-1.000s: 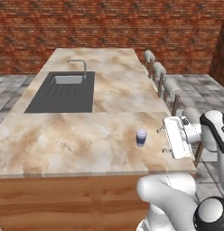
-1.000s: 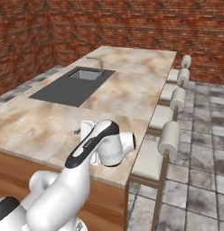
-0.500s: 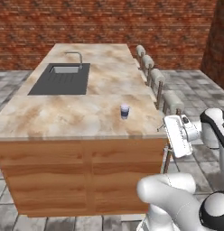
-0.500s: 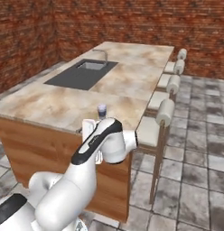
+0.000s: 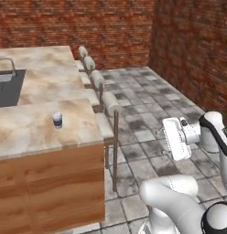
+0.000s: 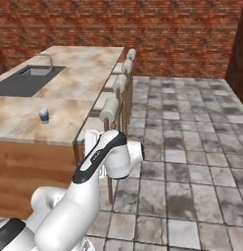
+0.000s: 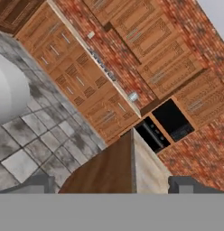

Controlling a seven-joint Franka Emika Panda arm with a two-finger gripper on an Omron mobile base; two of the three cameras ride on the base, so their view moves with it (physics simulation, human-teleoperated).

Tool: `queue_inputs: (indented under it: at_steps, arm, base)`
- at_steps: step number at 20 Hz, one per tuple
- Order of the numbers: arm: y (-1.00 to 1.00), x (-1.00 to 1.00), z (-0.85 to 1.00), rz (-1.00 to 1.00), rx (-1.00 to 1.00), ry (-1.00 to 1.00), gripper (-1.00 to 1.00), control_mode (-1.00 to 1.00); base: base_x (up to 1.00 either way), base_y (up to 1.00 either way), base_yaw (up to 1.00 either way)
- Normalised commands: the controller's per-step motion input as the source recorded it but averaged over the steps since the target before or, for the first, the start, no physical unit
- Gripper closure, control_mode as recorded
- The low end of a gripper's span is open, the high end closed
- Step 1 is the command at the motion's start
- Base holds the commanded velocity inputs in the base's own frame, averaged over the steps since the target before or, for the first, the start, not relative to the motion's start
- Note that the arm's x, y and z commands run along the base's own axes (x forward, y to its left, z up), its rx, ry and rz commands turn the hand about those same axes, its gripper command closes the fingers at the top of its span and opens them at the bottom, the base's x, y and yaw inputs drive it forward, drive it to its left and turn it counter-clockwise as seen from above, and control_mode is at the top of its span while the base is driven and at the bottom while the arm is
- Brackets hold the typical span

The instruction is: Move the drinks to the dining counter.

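White cup [image 5: 57, 119] w/ blue band on dining counter [image 5: 37, 132]: prob light, tippy—pinch mid-body; gripper [image 7: 114, 184] jaws wide, empty.

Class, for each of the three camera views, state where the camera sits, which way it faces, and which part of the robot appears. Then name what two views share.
Left base view: behind the arm's left, facing the beige marble dining counter; white arm and pincer at lower right.
Right base view: behind the arm's right, facing the counter's stool side; arm at lower left.
Hand view: on the hand, rolled, facing wooden wall cabinets; dark fingertips spread open.
Shared: both base views show the small white cup with dark-blue band and padded stools.
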Motion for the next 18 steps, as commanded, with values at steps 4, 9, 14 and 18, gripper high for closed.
queue_inputs:
  at_steps: [4, 9, 14, 18]
  arm:
    - [0.0, 0.0, 0.0, 0.0, 0.0, 0.0, -1.0, 1.0]
    - [0.0, 0.0, 0.0, 0.0, 0.0, 0.0, -1.0, 1.0]
    - [0.0, 0.0, 0.0, 0.0, 0.0, 0.0, -1.0, 1.0]
    - [0.0, 0.0, 0.0, 0.0, 0.0, 0.0, -1.0, 1.0]
  base:
    - [0.36, -0.73, -0.59]
    - [0.43, -0.7, -0.6]
    - [0.38, -0.78, -0.58]
    - [0.28, -0.84, -0.56]
